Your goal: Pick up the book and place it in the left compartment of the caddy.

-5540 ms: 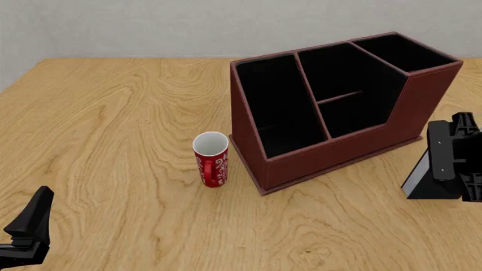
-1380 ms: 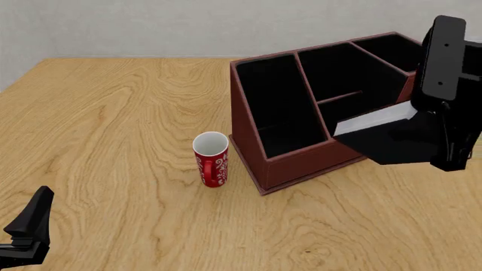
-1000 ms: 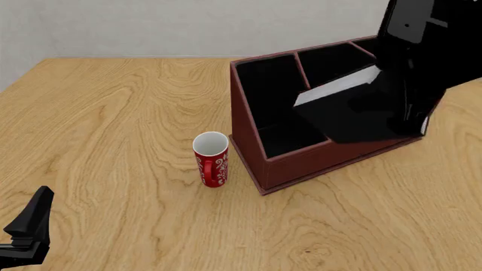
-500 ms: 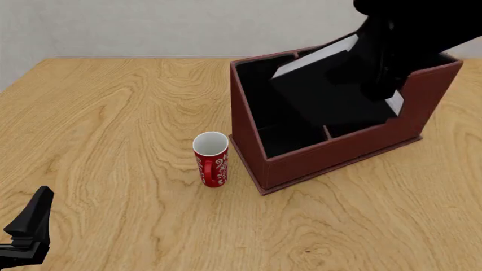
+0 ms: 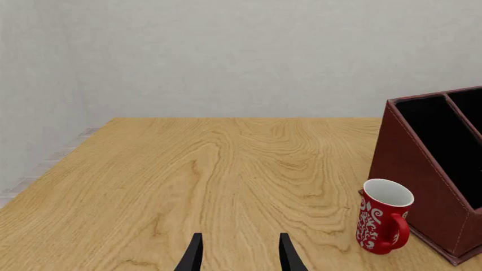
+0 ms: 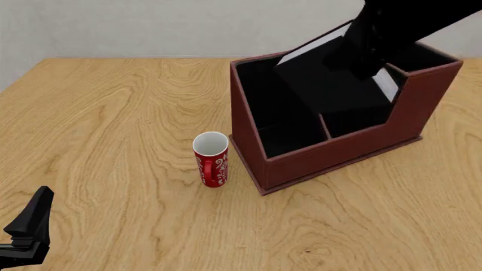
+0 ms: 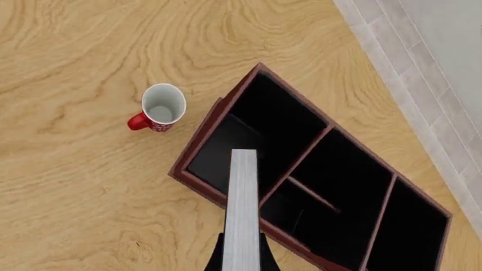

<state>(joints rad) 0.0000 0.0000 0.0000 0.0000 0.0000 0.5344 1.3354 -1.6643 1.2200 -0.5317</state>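
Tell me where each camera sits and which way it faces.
Front: above the near edge, looking forward and down at the caddy; right arm holds the book.
Left wrist: low, facing forward; open left end effector, mug.
Right wrist: overhead, looking down along the book.
All share caddy and mug.

Wood table [image 6: 113, 113] carries the caddy [image 6: 339, 152] w/ red mug [image 6: 211, 158] just beside its left front corner

Book [image 6: 331, 84]: thin, black cover, white page edge, tilted, held above caddy [image 6: 331, 155]. Caddy: reddish-brown, black interior; left compartment [image 6: 275, 107] long, narrow, under book's lower corner.
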